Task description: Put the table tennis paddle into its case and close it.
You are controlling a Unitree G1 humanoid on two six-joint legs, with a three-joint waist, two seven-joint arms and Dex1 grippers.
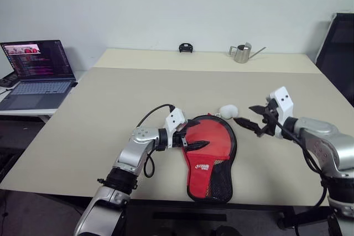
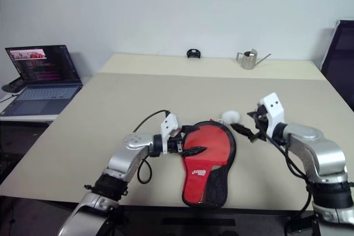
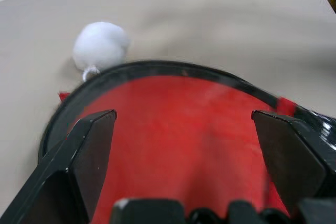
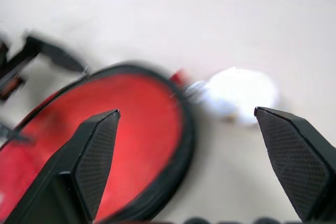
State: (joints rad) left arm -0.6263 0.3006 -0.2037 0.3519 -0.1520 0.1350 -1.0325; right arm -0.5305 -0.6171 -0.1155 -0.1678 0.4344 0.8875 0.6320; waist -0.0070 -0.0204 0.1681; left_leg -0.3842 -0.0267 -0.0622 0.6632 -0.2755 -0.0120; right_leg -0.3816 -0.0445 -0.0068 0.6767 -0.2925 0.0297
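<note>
The case (image 1: 210, 156) lies flat near the table's front edge, red side up with its white logo and black mesh pocket towards me, and a black edge around the round end. The table tennis paddle is hidden; no handle or bat shows apart from the case. My left gripper (image 1: 192, 137) is open at the case's left edge, its fingers (image 3: 86, 150) spread over the round red part. To the right of the round end, my right gripper (image 1: 251, 119) hangs open above the table and holds nothing.
A small white ball (image 1: 228, 111) with a short loop rests against the case's far rim. A metal watering can (image 1: 241, 53) and a small black object (image 1: 186, 47) stand at the table's far edge. An open laptop (image 1: 36, 73) sits on a side table, left.
</note>
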